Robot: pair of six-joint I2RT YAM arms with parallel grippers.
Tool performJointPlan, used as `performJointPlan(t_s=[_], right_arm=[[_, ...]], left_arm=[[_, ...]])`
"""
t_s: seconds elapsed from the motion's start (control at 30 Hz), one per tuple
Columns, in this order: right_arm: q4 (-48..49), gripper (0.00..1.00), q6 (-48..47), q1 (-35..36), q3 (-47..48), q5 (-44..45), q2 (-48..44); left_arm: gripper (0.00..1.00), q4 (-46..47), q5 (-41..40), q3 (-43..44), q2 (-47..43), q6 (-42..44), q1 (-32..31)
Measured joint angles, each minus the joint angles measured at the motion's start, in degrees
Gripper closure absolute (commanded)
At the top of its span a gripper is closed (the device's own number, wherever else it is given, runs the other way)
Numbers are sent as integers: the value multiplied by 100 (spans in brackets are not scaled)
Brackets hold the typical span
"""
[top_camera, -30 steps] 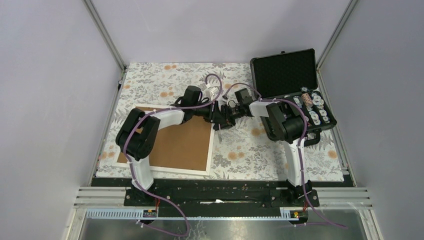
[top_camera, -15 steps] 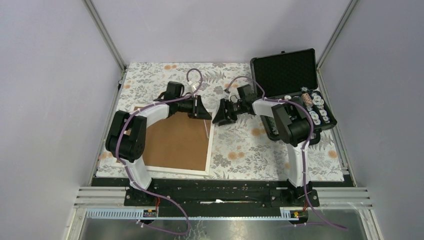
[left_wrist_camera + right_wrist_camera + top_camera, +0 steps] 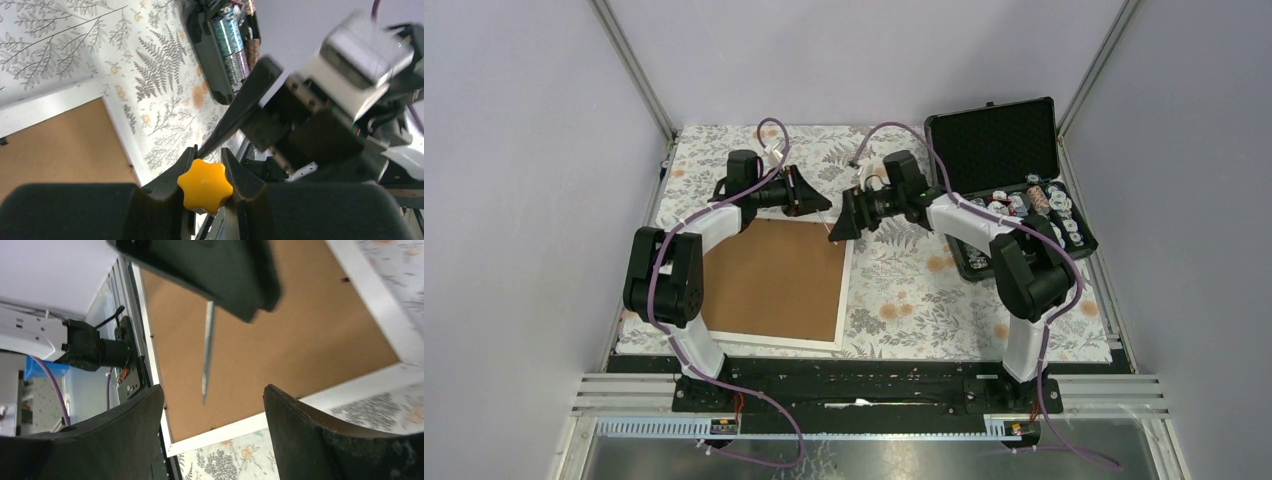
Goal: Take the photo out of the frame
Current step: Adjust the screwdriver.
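Floral worktop (image 3: pixel 914 290) holds the frame (image 3: pixel 774 280) back-up, nearest the left jaws pinching an orange-handled tool (image 3: pixel 205 186); right jaws gape empty beside.

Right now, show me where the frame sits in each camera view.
Top external: frame lower left of centre, brown back up.
Left wrist: frame at the left edge, below mid-height.
Right wrist: frame fills centre and right.
Shared landmark: the floral cloth around it.

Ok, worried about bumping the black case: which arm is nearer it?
Right. The right arm passes just left of the case; the left arm is farther left, over the frame.
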Motion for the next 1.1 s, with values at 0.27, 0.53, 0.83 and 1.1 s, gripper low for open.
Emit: performJointPlan(t_s=[0.27, 0.53, 0.83, 1.1], right_arm=[[-439, 82, -339, 463, 573, 562, 319], [-920, 100, -852, 481, 739, 520, 398], [-2282, 100, -2507, 472, 737, -424, 376], [-3091, 100, -3281, 472, 739, -732, 376]], left_arm=[[91, 935, 48, -125, 2, -870, -26], [59, -42, 212, 0, -52, 109, -13], [43, -4859, 1047, 1797, 221, 4653, 87], [47, -7058, 1443, 2124, 874, 6671, 87]])
